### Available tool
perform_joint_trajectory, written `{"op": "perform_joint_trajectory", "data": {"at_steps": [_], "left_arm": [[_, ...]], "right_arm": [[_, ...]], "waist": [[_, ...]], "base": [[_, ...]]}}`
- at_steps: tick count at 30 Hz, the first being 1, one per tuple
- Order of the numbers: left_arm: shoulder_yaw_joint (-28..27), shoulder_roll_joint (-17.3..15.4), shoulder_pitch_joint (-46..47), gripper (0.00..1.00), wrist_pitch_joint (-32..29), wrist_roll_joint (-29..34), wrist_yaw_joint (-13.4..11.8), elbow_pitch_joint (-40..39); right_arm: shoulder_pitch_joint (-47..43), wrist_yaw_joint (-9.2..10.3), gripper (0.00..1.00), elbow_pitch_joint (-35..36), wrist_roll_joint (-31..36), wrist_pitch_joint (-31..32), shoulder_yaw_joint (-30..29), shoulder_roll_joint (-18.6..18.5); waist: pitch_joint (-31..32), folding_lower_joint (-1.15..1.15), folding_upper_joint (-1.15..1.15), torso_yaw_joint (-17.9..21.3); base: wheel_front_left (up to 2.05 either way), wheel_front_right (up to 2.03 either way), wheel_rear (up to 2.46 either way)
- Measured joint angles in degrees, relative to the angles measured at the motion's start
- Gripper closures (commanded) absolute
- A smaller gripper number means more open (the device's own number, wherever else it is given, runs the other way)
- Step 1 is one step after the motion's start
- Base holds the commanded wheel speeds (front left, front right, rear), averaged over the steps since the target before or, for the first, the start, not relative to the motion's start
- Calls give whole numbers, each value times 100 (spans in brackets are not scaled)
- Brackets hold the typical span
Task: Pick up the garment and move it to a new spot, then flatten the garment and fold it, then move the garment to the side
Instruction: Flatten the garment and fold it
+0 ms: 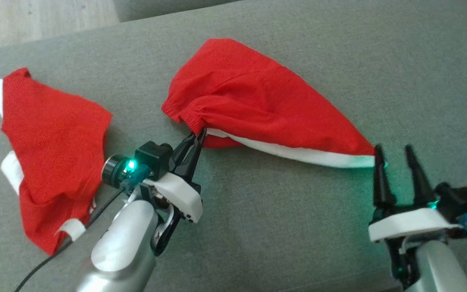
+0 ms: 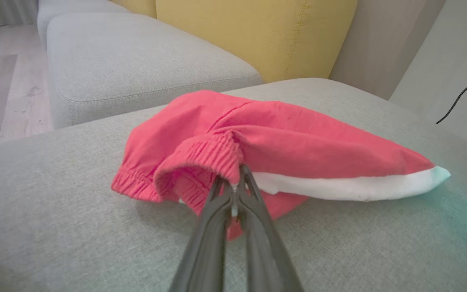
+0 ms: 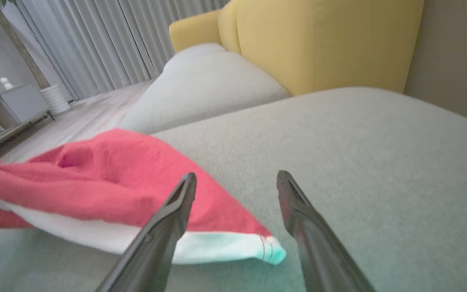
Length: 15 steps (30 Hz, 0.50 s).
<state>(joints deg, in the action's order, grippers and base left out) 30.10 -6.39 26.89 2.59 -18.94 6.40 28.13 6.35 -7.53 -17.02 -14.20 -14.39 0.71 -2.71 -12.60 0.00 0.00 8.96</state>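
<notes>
A red garment with a white hem lies crumpled on the grey cushion. My left gripper is shut on the gathered elastic edge at the garment's near left end; in the left wrist view the left gripper pinches that red elastic band. My right gripper stands open at the white-hemmed right corner, its left finger right beside the tip. In the right wrist view that corner lies low between the open fingers of my right gripper.
A second red and white garment lies spread at the cushion's left, beside my left forearm and its black cable. Behind are another grey cushion, a yellow sofa back and wooden floor.
</notes>
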Motion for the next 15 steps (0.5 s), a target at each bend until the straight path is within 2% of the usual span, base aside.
{"op": "perform_joint_trajectory", "data": {"at_steps": [7, 15], "left_arm": [[3, -186, -171, 100, -59, 2, -146, -345], [55, -202, -279, 100, -137, 2, -237, -637]], "right_arm": [[1, 0, 0, -806, 8, 112, 34, 3], [156, 0, 0, -1345, 34, 280, 103, 3]], "waist": [[33, 0, 0, -106], [22, 0, 0, -184]], "base": [[0, 0, 0], [0, 0, 0]]}}
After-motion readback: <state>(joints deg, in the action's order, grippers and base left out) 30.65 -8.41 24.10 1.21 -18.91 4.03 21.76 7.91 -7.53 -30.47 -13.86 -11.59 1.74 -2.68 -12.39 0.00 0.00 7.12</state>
